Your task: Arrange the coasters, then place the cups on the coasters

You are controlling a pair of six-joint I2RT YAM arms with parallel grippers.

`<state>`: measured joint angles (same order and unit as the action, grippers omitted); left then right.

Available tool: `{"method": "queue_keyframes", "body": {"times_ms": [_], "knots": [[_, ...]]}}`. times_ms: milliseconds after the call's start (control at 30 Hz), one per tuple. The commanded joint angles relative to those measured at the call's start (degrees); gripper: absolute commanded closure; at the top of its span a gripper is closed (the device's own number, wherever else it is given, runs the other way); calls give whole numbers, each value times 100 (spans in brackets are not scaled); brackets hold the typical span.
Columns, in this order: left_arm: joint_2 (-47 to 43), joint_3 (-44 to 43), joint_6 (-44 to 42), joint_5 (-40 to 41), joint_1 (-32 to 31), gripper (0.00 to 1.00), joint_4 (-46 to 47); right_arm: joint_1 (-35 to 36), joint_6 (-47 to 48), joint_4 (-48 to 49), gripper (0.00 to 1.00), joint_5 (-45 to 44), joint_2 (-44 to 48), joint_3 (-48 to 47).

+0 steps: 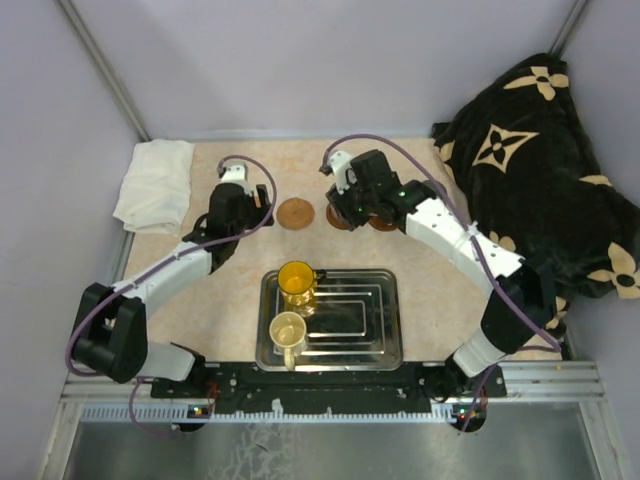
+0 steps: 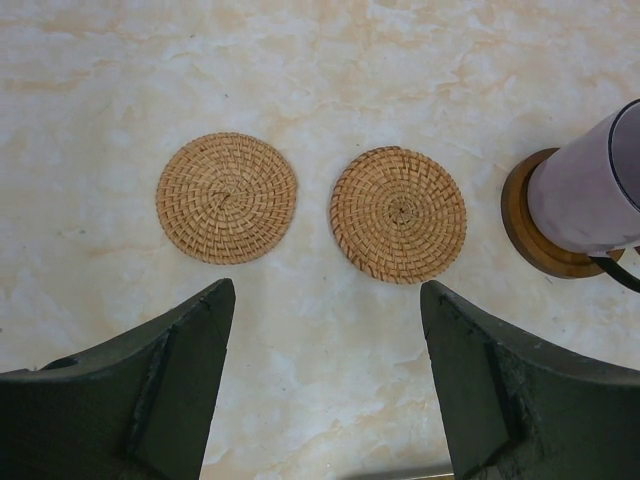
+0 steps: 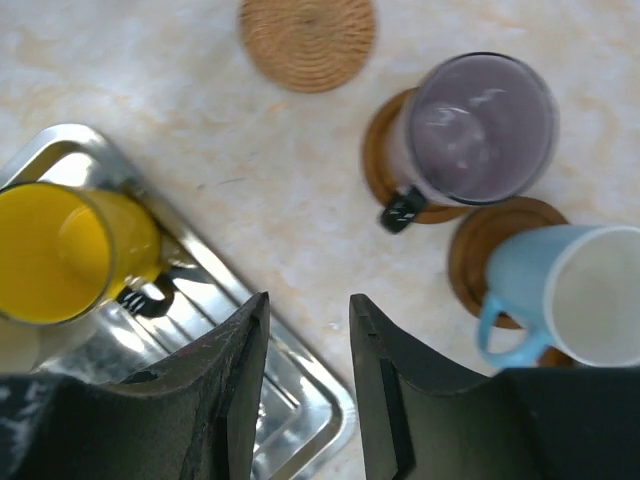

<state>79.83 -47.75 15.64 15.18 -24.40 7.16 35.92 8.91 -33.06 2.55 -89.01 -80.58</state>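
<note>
Inside the steel tray (image 1: 372,322) two cups are standing upright. The yellow mug (image 1: 297,282) is sitting at the tray's far-left corner, and the cream mug (image 1: 288,333) is sitting nearer along that same left side.

Beyond the tray's far edge, the coasters are lying in a row on the marbled table (image 2: 400,60). The first woven coaster (image 2: 227,197) is lying flat and bare, out past the tray's left side. The second woven coaster (image 2: 399,213) is lying just beside it, not touching, also bare. Next along, the purple mug (image 3: 483,128) is standing upright on the first wooden coaster (image 3: 372,160), its dark handle pointing back toward the tray. Further along the row, toward the tray's right side, the light blue mug with the blue handle (image 3: 590,300) is resting on the second wooden coaster (image 3: 476,245). The two wooden coasters are lying close together.

The left gripper (image 2: 325,370) is hovering over the first woven coaster, fingers spread wide and carrying nothing. The right gripper (image 3: 308,380) is hanging just beyond the tray's far edge, its fingers standing a narrow gap apart with nothing between them.

Off past the tray's far-left corner a white towel (image 1: 155,185) is lying folded. Away to the tray's right, a black flower-patterned blanket (image 1: 540,160) is lying in a heap.
</note>
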Motion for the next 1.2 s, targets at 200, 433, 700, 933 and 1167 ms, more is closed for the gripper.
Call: {"method": "queue_keyframes", "body": {"times_ms": [200,433,700,933,1167], "knots": [[-343,193,185,301,-14,19,-48,564,863,-515,61,1544,-507,-538],[-805,489,356,776,-16,18,-91,895,1095,-603,57,1613,-1334,-899],[-1424,788,532,1466,-13,18,-232,913,1077,-510,56,2020,-1781,-1103],[-1631,890,656,1699,-15,17,-316,1062,1259,-758,55,2091,-2184,-1444],[-1817,932,644,1809,-14,17,-375,1199,1307,-913,55,2202,-2340,-1504]]}}
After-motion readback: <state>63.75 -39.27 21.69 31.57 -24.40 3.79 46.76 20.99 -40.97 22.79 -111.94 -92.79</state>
